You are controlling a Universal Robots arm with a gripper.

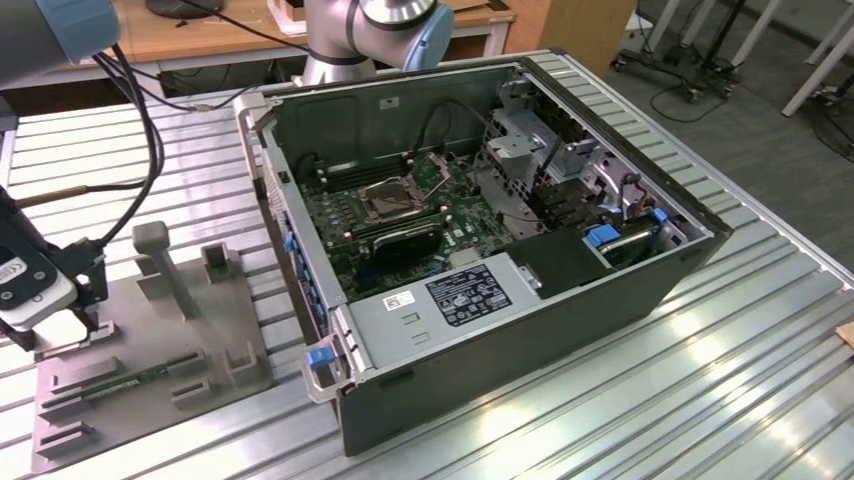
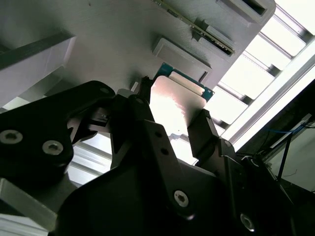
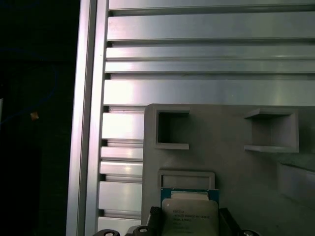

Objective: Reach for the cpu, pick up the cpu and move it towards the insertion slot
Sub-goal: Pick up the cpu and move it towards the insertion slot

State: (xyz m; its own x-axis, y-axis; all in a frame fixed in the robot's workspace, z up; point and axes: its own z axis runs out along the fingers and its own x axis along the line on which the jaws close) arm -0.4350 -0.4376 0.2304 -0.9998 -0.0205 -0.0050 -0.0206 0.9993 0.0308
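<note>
While low over grey fixture (image 2: 113, 39), hand (image 2: 174, 105) clamped on cpu (image 2: 172, 96), fingers (image 2: 203, 127) against opposite edges.

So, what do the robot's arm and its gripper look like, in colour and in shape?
The arm is a round silver-grey tube with pale blue caps on its joints. Black cables hang beside it. The gripper is black, built of angular links with hex-socket screws. In the exterior view it has a white body.

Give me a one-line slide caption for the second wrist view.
Gripper at the cpu, which it holds low over the grey fixture plate.
</note>
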